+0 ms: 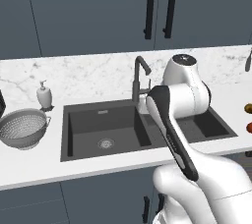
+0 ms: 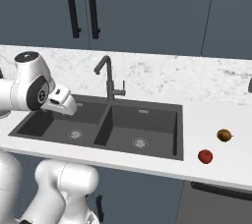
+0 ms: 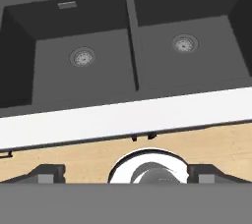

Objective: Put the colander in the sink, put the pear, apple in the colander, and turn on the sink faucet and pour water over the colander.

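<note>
The silver perforated colander (image 1: 22, 127) stands on the counter left of the dark double-basin sink (image 1: 102, 128) (image 2: 98, 122) (image 3: 88, 51). Both basins hold only their drains. Behind the divider rises the dark sink faucet (image 1: 140, 76) (image 2: 108, 77). On the counter right of the sink lie the yellowish-brown pear (image 2: 224, 135) (image 1: 248, 108) and, nearer the front edge, the red apple (image 2: 205, 156) (image 1: 249, 127). My gripper (image 3: 126, 173) hangs above the sink's front edge, near the left basin. It is open, its fingertips (image 3: 47, 173) wide apart and holding nothing. It is far from the colander and the fruit.
A white soap dispenser (image 1: 44, 94) stands behind the colander by the marble backsplash. Dark cabinets with long black handles (image 1: 149, 7) hang above the counter. My own arm (image 1: 170, 125) crosses in front of the right basin in the left base view.
</note>
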Motion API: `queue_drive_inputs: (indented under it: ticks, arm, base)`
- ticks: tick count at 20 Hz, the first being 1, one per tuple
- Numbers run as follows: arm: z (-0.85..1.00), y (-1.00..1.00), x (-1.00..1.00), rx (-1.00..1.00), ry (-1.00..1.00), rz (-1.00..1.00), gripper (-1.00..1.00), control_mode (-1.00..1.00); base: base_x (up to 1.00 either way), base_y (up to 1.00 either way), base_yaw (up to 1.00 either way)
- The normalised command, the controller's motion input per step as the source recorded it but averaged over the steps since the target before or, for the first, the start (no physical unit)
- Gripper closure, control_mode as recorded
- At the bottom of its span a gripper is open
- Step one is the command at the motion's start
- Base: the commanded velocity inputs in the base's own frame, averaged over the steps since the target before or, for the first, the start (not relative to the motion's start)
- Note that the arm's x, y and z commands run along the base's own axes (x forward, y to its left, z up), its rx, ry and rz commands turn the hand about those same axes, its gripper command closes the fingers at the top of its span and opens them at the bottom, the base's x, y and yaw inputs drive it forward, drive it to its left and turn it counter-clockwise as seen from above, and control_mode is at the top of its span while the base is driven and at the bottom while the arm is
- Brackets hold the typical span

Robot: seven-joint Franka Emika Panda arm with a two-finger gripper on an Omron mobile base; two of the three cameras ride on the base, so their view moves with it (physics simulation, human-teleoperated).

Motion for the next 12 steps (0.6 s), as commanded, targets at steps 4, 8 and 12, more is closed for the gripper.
queue_drive_inputs:
  ticks: [4, 8, 12]
  arm:
    - [-0.44, 0.92, -0.09, 0.15, 0.0, -0.26, -1.0, -1.0]
    - [-0.16, 1.0, 0.13, 0.01, 0.0, -0.22, -1.0, -1.0]
    - [-0.11, 1.0, 0.28, 0.0, 0.0, -0.1, -1.0, -1.0]
  base:
    - [0.0, 0.0, 0.0]
    - [0.0, 0.0, 0.0]
    - [0.0, 0.0, 0.0]
